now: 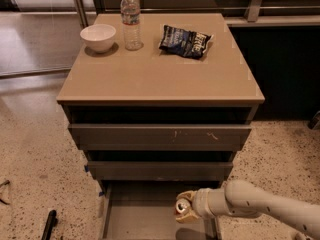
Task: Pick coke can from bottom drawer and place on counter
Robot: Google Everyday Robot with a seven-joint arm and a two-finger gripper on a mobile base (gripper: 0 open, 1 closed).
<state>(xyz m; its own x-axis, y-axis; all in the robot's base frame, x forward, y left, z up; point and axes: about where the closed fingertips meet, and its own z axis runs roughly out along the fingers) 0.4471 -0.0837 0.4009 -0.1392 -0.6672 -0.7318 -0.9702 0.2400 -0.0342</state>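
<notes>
Jaws sit clamped narrow on the coke can (182,207), one pale finger (186,196) above it and one below, so the gripper (183,208) reads as holding the can and nothing else. Gripper is at 6 o'clock in the view, over the right half of the open bottom drawer (131,223), with its arm (260,209) reaching in from 4 o'clock. Can is tilted, silver top facing up and toward the camera; I cannot tell whether its base touches the drawer floor. Step in hand, as I judge it: lifting the can out. To do it well, draw the can outward first, clear of the middle drawer front (160,170) that overhangs at 12 o'clock from the gripper, then rise. Hold the grip firm, since a tilted can could slip between the pads. Counter (160,76) lies well above, toward 12 o'clock. Its back edge carries a white bowl (98,36) at 11, a water bottle (131,20) at 12 and a chip bag (185,40) at 1; the front half looks the safer place to set down.
</notes>
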